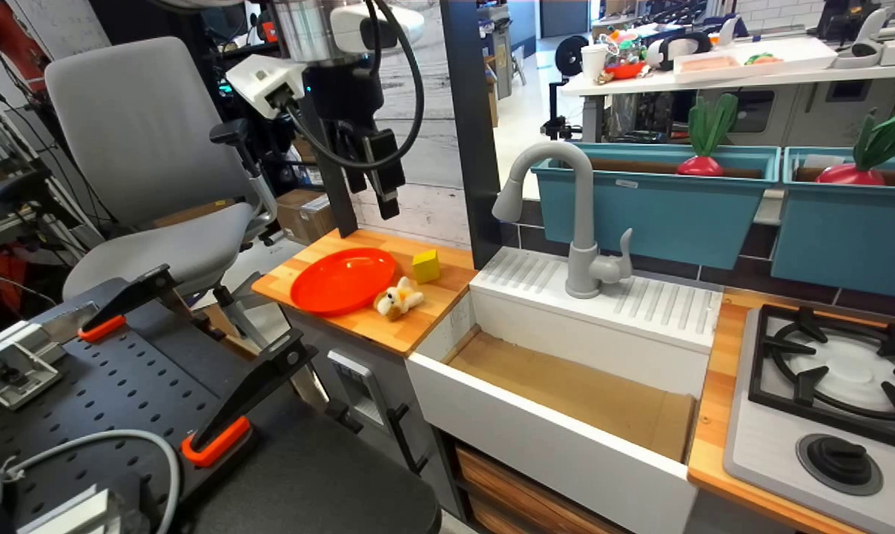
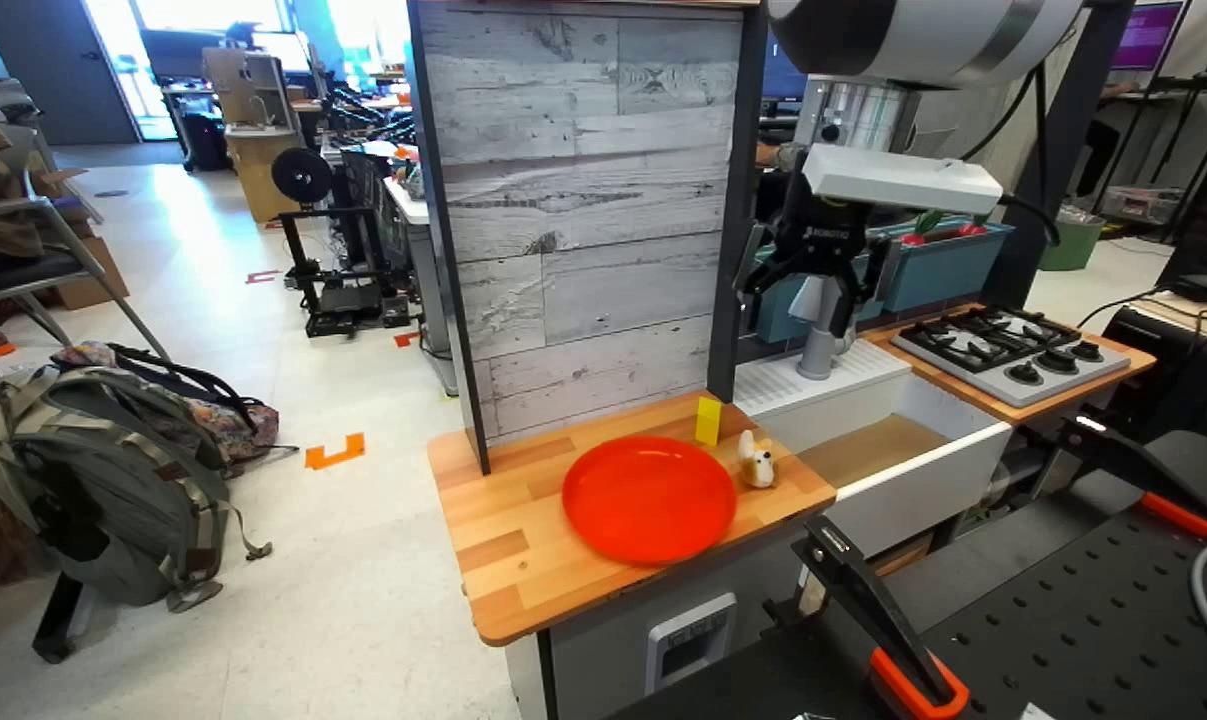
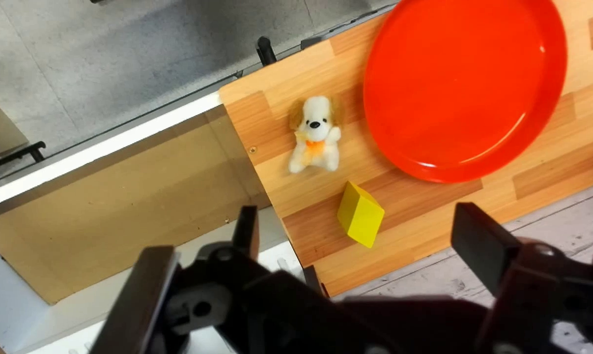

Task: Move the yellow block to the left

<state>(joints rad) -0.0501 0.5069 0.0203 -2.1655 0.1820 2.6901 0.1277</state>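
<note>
Fingers gape wide, empty. The wood-strip surface bears a flat-faced yellow block and a plush dog.

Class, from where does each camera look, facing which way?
An exterior view: from the cooktop side, down across the sink; arm upper left.
An exterior view: from the plate side, down toward the plank wall; arm upper right.
Wrist view: on the arm, down at the yellow block; fingers in foreground.
All three share plate and sink.

White glints on the plate
</note>
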